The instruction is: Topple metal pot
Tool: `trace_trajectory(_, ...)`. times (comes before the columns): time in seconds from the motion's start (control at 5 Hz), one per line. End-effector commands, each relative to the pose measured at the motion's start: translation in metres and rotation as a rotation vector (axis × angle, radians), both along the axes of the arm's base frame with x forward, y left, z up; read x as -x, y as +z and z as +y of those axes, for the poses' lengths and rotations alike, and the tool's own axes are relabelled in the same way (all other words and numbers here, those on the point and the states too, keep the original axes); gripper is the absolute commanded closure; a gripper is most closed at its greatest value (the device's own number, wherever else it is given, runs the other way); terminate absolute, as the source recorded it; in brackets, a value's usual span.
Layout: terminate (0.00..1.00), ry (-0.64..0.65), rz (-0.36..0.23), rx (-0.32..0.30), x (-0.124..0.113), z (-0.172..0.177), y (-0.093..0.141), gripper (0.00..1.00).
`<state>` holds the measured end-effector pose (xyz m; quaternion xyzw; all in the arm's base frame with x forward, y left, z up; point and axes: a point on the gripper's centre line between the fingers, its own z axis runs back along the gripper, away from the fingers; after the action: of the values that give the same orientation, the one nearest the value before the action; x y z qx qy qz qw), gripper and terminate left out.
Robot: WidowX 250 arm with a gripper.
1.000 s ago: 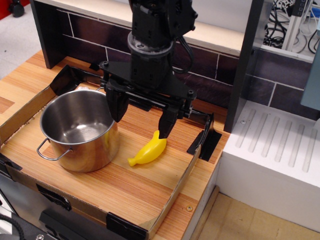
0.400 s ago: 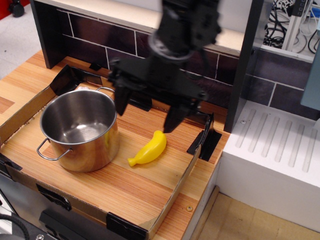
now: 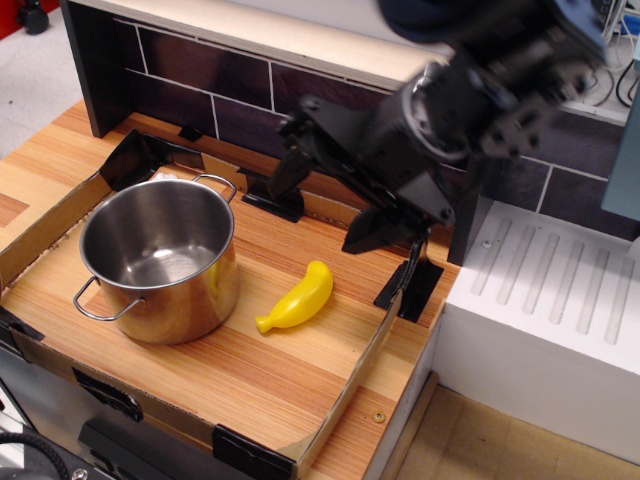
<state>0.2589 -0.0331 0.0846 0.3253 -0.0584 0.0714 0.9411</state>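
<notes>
The metal pot [image 3: 165, 262] is a large shiny steel cylinder with two wire loop handles. It stands upright and empty on the left of the wooden board. My gripper [image 3: 328, 202] is black and blurred. It hangs tilted in the air to the right of the pot, over the back of the board. Its two fingers are spread wide apart and hold nothing. It touches neither the pot nor the banana.
A yellow toy banana [image 3: 297, 298] lies on the wooden board [image 3: 250, 370] just right of the pot. A low cardboard rim [image 3: 355, 375] edges the board. A dark tiled wall [image 3: 200, 75] stands behind. A white ribbed drainer [image 3: 560, 290] is at the right.
My gripper has risen from beside the pot's right rim and swung up and to the right, tilting as it went. The pot and banana have not moved.
</notes>
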Motion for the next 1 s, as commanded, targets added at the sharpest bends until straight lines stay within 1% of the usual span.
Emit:
trace_trajectory(0.0, 0.0, -0.004, -0.022, -0.155, -0.023, 0.009, 0.001, 0.0)
trace_trajectory(0.2, 0.0, 0.01, -0.001, -0.186, -0.028, 0.022, -0.009, 0.0)
trace_trajectory(0.4, 0.0, -0.004, 0.046, -0.176, -0.028, 0.04, -0.013, 0.0)
trace_trajectory(0.6, 0.0, -0.019, 0.071, -0.174, -0.025, 0.056, -0.014, 0.0)
trace_trajectory(0.8, 0.0, -0.026, 0.121, -0.155, -0.021, 0.072, -0.016, 0.0)
